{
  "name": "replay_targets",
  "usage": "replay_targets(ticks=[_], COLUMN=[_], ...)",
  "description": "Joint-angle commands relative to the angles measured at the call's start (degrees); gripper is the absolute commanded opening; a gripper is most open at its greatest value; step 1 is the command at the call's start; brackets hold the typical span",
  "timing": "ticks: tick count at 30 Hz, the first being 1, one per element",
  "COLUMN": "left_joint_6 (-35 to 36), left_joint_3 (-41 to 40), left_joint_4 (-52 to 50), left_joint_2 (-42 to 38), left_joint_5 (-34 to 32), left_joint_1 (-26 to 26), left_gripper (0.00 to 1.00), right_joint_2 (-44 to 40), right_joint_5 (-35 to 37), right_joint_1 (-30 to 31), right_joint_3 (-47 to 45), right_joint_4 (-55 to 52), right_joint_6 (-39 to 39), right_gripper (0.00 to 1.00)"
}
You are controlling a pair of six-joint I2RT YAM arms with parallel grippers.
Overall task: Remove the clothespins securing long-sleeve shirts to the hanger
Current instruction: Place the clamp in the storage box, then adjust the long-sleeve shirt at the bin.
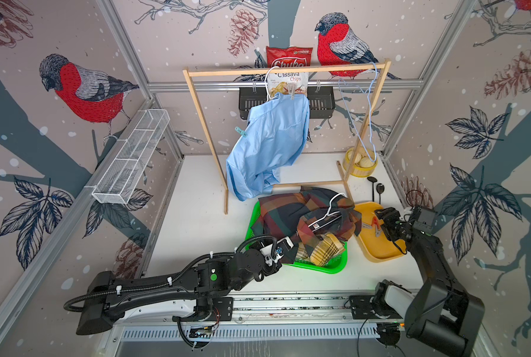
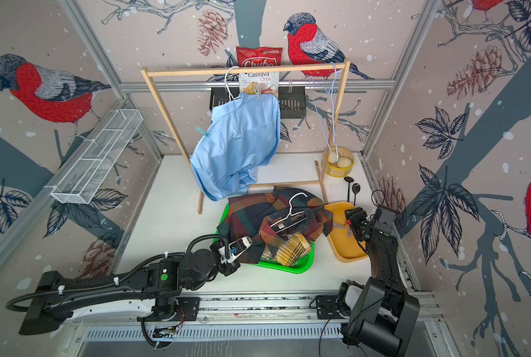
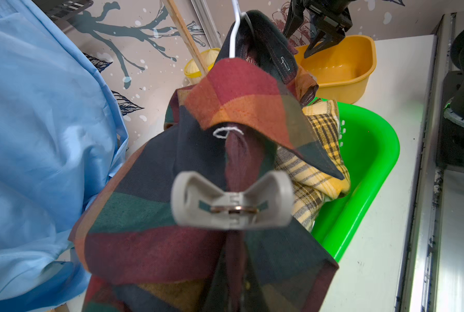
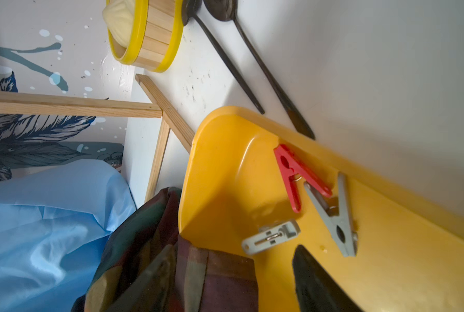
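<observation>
Both arms extended; left end effector (image 1: pixel 286 243) closed, right end effector (image 1: pixel 381 218) spread.

Robot lab cell: aluminium frame (image 1: pixel 165 87), bird-print wall panels (image 1: pixel 82 89), base rail (image 1: pixel 289 304) (clothes rack (image 1: pixel 227 71) inside).

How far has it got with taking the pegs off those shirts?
Done: a red clothespin and two grey clothespins lie in the yellow tray, with the right gripper open above it. In hand: the left gripper, shut, seems to pinch the dark plaid shirt, which carries a pale grey clothespin. Left: that one, plus the teal clothespin and a whitish clothespin on the hanging light blue shirt.
</observation>
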Motion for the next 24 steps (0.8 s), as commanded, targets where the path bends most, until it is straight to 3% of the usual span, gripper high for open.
replay_targets(ticks=[1, 4, 7, 12, 22, 24], left_joint_6=[-1.76, -1.97, -2.02, -2.36, -2.54, -2.59], left_joint_3=[0.45, 0.31, 0.74, 1.65, 1.12, 1.12], left_joint_4=[2.13, 2.46, 2.42, 2.02, 2.6, 2.79], left_joint_2=[-1.64, -4.17, -7.21, -12.58, -16.19, -15.92], left_joint_5=[-0.92, -1.48, -2.63, -6.3, -7.04, -6.62], left_joint_1=[0.66, 1.42, 2.69, 4.88, 6.97, 7.02], left_gripper=[0.0, 0.0, 0.0, 0.0, 0.0, 0.0], right_joint_2=[-2.71, -4.45, -2.84, 1.08, 10.11, 12.35], right_joint_5=[7.8, 16.61, 20.41, 25.31, 33.38, 34.77], right_joint_1=[4.41, 15.51, 24.06, 33.08, 44.26, 45.48], right_joint_3=[2.84, 6.11, 8.02, 8.13, 8.29, 9.1], right_joint_4=[0.57, -0.49, -1.04, -2.66, -1.97, -2.07], right_joint_6=[-3.02, -4.75, -5.0, -3.68, -2.73, -2.13], right_gripper=[0.89, 1.0, 1.0, 1.0, 1.0, 0.93])
